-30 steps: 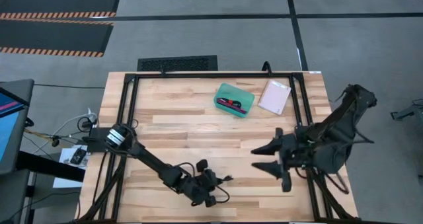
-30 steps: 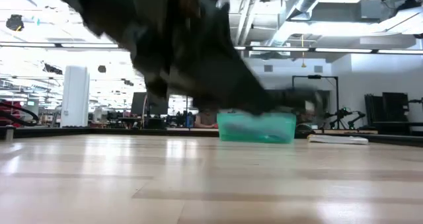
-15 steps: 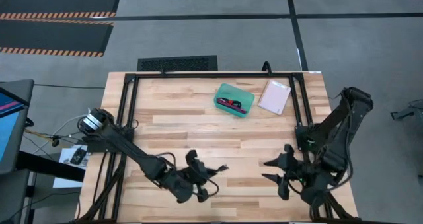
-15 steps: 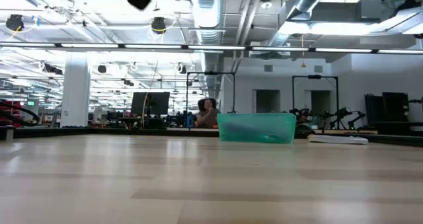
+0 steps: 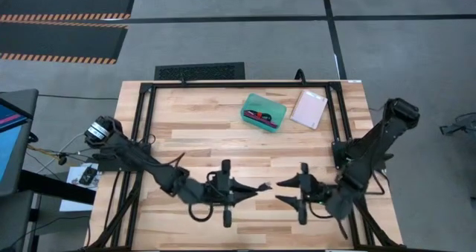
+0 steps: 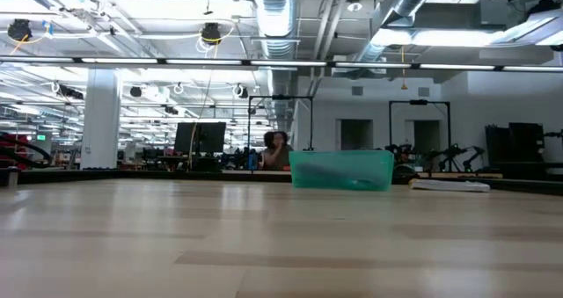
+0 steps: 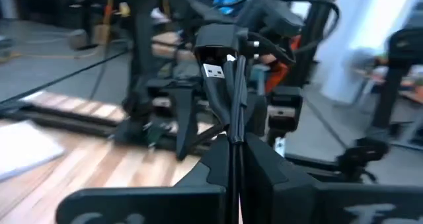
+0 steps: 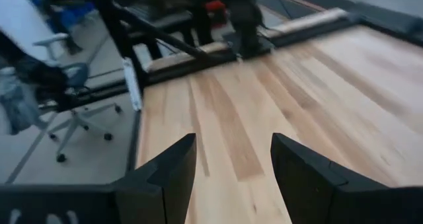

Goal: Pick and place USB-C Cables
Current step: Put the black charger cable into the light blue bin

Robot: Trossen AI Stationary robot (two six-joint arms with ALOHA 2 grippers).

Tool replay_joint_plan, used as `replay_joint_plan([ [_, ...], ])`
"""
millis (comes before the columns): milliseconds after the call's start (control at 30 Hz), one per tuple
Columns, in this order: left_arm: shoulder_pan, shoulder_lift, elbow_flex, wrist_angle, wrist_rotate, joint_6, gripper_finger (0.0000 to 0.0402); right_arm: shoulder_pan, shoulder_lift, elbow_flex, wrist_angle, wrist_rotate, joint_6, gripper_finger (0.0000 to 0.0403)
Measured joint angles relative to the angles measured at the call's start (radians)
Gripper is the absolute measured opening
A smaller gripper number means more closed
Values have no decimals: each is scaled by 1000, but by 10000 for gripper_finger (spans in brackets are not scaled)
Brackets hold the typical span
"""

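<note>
Left gripper [image 5: 256, 187]: high over the near middle of the pale wooden surface [image 5: 201, 144], fingers closed on a black USB-A cable [image 7: 228, 85] with a silver plug.
Right gripper [image 5: 286, 191]: facing it, fingers spread, holding nothing.
Teal rectangular tray [image 5: 263, 112]: far side; dark and red cables inside, hard to separate.
Pale pink flat packet [image 5: 309, 108]: just beside the tray.
Low view: arms out of sight; a person sits behind the tray.

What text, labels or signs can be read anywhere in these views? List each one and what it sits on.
None can be read.
Black cable clamped in the left pincer: its plug carries a small white mark, too small to make out.
Pale pink packet: no print visible.
Teal tray: no label visible.
Right pincer: open, unmarked.
</note>
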Motion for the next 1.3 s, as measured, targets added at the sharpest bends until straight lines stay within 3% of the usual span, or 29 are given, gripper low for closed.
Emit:
replay_joint_plan([
  [200,40,-19,1,49,63,58,1,-100,-14,0,255,-101,-319,219],
  [367,74,-17,0,80,92,123,10,-190,-15,0,388,-262,-453,219],
  [567,107,-43,0,125,139,153,4,-252,-48,0,425,-359,-539,219],
  [767,118,-78,0,125,110,205,7,-254,-135,0,424,-371,-664,219],
  [900,161,-81,0,151,114,144,5,-265,-177,0,439,-375,-741,219],
  [1100,210,-81,0,210,96,49,3,-348,-213,41,446,-429,-656,219],
  [1300,223,-82,59,306,108,60,3,-430,-220,91,444,-583,-518,219],
])
